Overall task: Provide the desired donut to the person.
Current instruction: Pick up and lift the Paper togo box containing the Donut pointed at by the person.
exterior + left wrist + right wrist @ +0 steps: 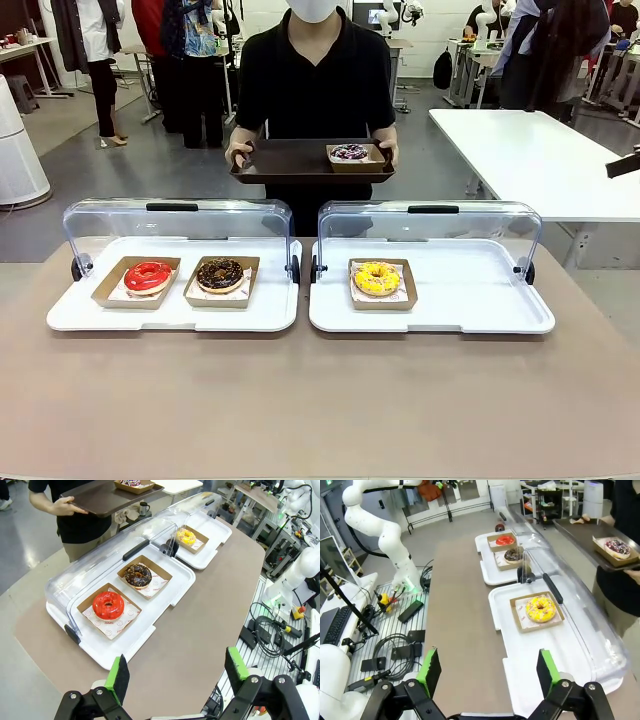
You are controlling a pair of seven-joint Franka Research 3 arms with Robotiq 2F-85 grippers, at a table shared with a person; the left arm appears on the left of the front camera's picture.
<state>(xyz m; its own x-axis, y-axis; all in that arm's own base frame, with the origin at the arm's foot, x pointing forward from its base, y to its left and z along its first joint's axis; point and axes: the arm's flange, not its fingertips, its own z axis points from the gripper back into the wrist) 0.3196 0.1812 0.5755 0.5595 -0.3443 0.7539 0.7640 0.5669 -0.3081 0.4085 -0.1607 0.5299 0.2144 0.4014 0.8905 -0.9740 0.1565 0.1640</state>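
My left gripper (176, 676) and my right gripper (488, 672): fingers spread wide, nothing held, above the table (320, 400). Left white case (170, 318): red donut (148, 276), chocolate donut (220, 274), each boxed; right white case (470, 300): yellow donut (377, 277). Far side: the person (315, 80) holding a brown tray (280, 160), one dark sprinkled donut (349, 152) boxed at its right end.

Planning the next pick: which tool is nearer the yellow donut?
Right. The right tool hangs high and off to the right of the yellow donut; the left tool is farther, with the red donut and chocolate donut between.
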